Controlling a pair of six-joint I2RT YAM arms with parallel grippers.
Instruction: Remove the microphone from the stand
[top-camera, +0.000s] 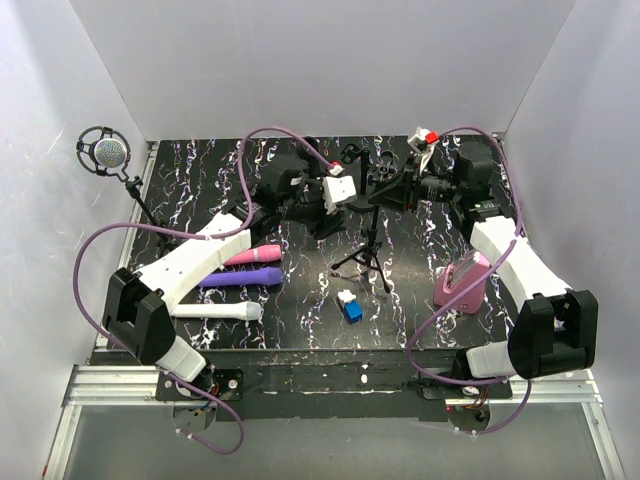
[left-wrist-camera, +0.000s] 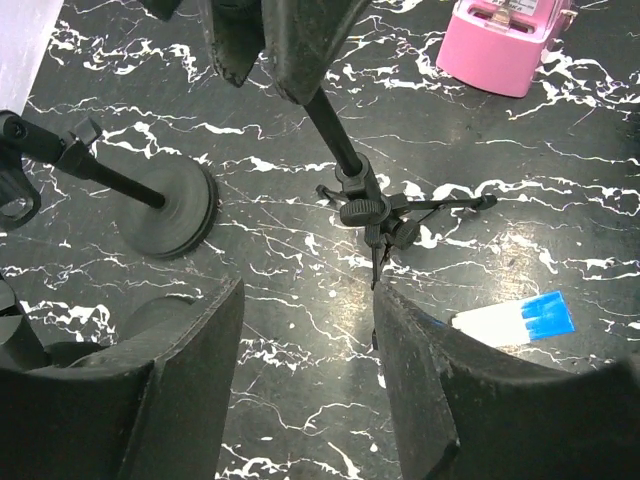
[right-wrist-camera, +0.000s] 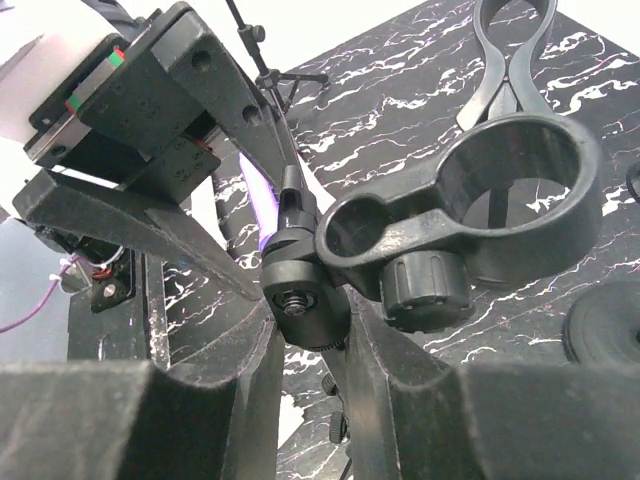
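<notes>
Starting w/ the table, you've got both arms reaching over its far half and meeting at the tripod stand in the middle. At the far-left corner is a tripod-legged stand w/ a mesh-head mic in its shock mount, well apart from both grippers. It's the only mic I can see mounted. Three handheld mics lie flat on the table left of the tripod, none touched: white mic, purple mic, pink mic. The clip ring atop the tripod shows see-through in the right wrist view, so no mic in it. Step in hand, as I read it, is bracing the tripod stand for a pull, yet there's nothing in that clip to pull. Next move prob. calls for a check on which stand you mean. If it's the mesh-head one, the left arm needs to lift clear and swing left w/o snagging the tripod legs. The right gripper has its fingers pressed in on the swivel joint just under the clip ring, pinching it from both sides. The left gripper hangs over the tripod pole, fingers approx half spread, only table and part of the tripod showing btwn them, holding and touching nothing.
</notes>
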